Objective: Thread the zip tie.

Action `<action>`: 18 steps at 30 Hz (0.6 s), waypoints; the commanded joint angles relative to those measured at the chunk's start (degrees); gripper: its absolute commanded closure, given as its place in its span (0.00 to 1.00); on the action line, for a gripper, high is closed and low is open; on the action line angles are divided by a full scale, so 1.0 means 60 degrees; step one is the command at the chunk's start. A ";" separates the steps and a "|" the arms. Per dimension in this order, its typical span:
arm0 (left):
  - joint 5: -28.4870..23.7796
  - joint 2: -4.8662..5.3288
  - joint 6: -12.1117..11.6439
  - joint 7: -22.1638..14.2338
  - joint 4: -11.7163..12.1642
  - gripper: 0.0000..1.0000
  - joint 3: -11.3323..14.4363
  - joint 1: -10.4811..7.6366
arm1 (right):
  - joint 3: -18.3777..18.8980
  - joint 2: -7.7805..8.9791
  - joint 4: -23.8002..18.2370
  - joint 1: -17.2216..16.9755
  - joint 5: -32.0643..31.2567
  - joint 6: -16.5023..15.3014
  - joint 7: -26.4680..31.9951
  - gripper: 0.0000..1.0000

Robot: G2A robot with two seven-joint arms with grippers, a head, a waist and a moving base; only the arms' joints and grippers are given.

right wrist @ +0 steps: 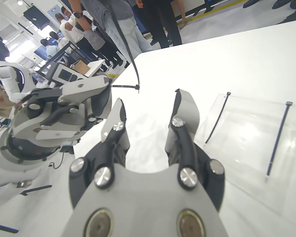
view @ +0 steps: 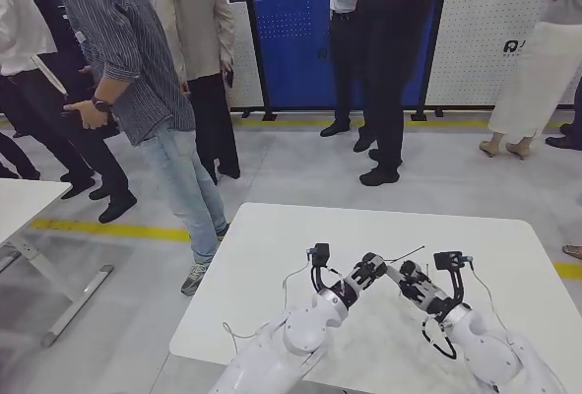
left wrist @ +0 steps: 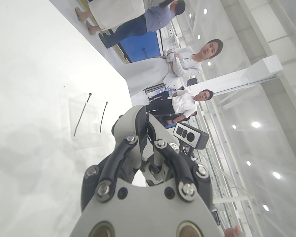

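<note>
Three zip ties: one zip tie (right wrist: 129,52) pinched in the closed left gripper (right wrist: 108,85), above the white table (right wrist: 212,57); the right gripper (right wrist: 150,99) beside it gapes wide, empty; two spare ties (right wrist: 217,118) (right wrist: 278,139) lie apart on one clear tray (right wrist: 246,124); grey floor (view: 369,197) beyond, two yellow lines (view: 113,229).

zip tie (right wrist: 123,41) tip blurred, held end hidden in left gripper (right wrist: 109,86)
</note>
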 commanded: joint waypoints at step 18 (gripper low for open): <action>0.0100 -0.0018 -0.0085 -0.0076 0.0006 1.00 0.0058 0.0054 | -0.0143 0.0106 0.0036 0.0122 -0.0017 0.0000 -0.0127 0.81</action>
